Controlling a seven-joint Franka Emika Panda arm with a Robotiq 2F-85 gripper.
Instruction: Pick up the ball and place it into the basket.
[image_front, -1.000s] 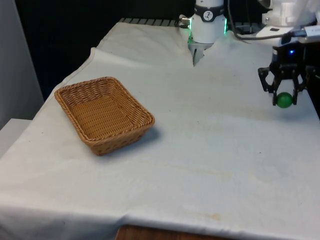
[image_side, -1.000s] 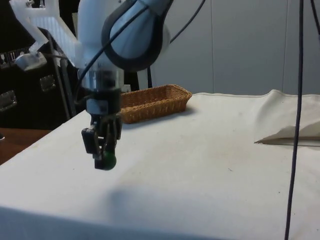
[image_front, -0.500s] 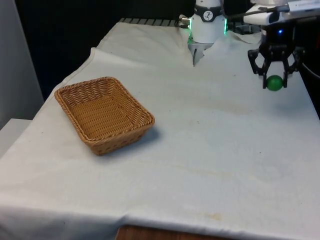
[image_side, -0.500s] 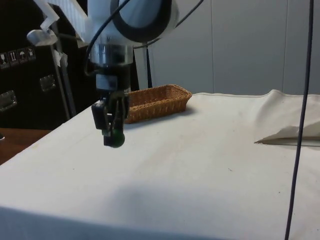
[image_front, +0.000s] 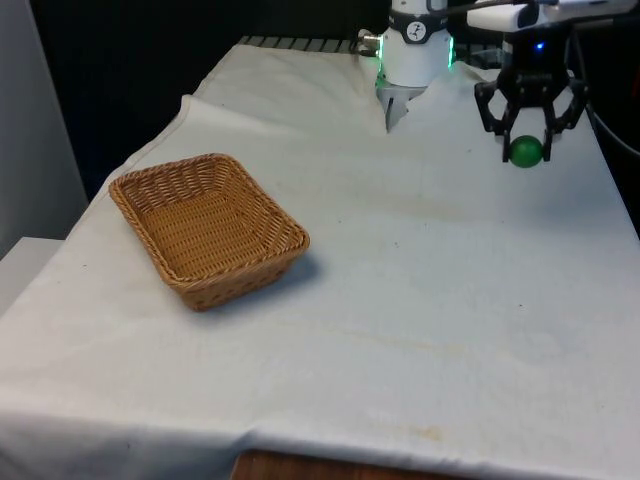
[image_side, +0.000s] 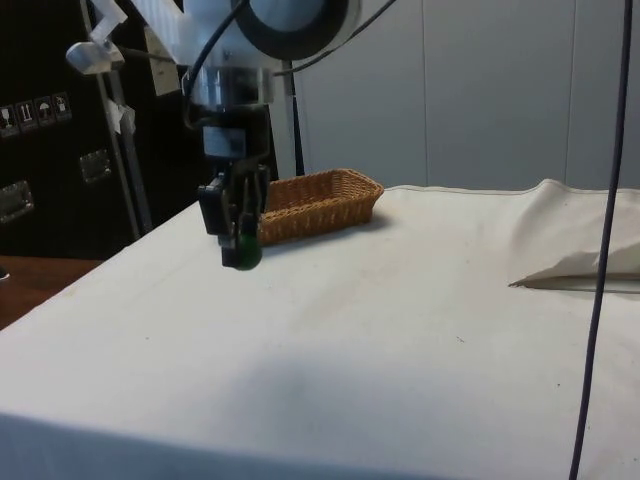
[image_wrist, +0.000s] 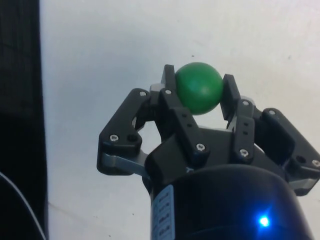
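Transport step: the gripper (image_front: 527, 140) — jaws clamped on the green ball (image_front: 526, 151) — hangs above the counter (image_front: 430, 300) at the front view's far right, well apart from the wicker basket (image_front: 207, 228); next, carry across — then release over its opening.

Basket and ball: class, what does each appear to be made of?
The basket looks like woven wicker or rattan, tan and matte: interlaced strands show along its walls. The ball, shut in the claw, looks like smooth green plastic or rubber with a slight sheen; which one is unclear.
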